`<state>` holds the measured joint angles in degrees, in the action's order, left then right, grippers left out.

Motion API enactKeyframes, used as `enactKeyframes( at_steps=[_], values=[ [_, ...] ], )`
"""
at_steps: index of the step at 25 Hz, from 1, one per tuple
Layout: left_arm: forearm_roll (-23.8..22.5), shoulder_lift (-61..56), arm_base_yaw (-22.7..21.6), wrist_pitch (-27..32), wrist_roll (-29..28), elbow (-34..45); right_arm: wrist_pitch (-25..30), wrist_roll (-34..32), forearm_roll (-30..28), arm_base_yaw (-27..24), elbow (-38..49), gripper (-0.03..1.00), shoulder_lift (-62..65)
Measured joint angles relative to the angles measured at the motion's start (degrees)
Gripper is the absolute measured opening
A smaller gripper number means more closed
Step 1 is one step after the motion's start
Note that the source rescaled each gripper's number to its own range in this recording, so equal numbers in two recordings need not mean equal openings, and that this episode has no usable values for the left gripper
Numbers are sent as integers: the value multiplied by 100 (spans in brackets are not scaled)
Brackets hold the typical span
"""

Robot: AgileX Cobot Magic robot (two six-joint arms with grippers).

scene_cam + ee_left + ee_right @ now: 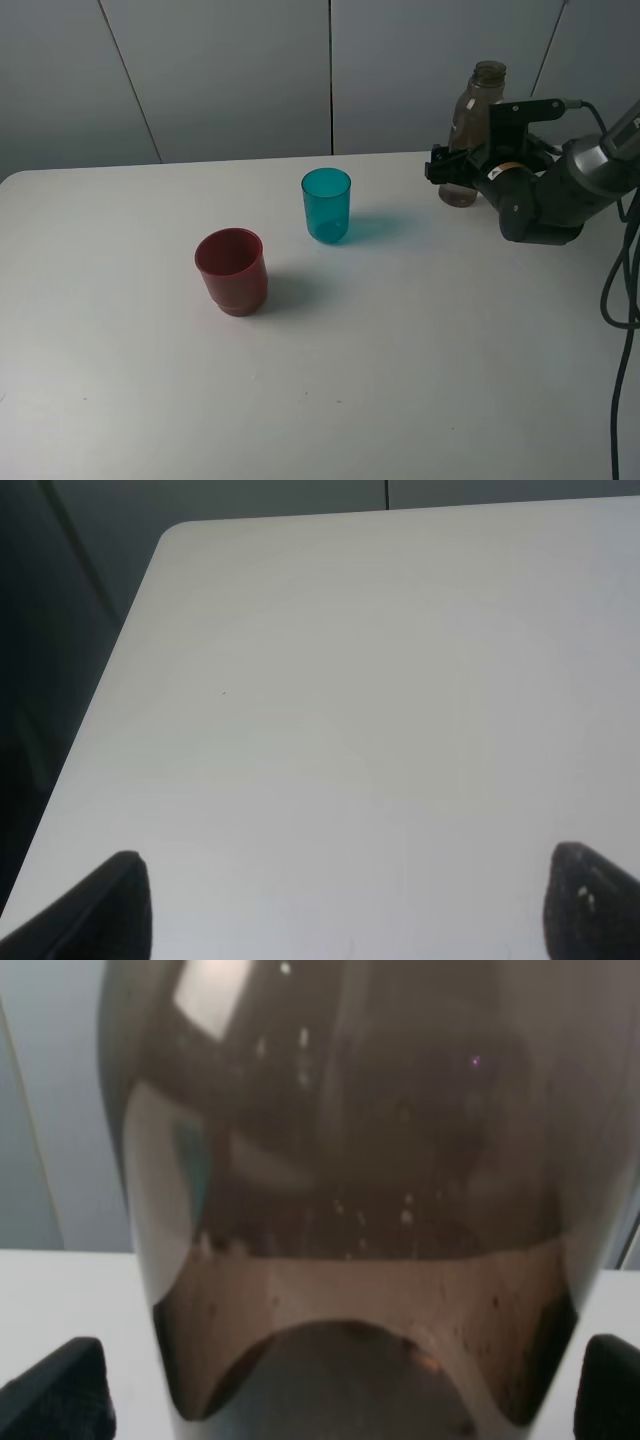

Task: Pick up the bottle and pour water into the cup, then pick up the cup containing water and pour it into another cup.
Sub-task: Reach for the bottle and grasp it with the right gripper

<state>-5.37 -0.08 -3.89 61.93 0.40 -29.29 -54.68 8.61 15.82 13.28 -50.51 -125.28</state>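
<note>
Right wrist view: the right gripper straddles the smoky bottle, jaws apart, not yet clamped. It stands upright at the table's far right. Next: close, lift, tip over the teal cup.

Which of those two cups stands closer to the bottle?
The teal cup: the slim, see-through one. The wider red cup stands farther left, away from the bottle.
</note>
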Motion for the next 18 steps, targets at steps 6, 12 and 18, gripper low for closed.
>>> enactKeyframes(
  at_steps=[6,12,18],
  values=[
    [0,0,0,0,0,0,-21,0,0,0,-101,100,0],
    [0,0,0,0,0,0,-212,-352,8,-11,-121,100,-157],
    [0,0,0,0,0,0,-336,-492,36,-11,-130,100,-354]
  ],
)
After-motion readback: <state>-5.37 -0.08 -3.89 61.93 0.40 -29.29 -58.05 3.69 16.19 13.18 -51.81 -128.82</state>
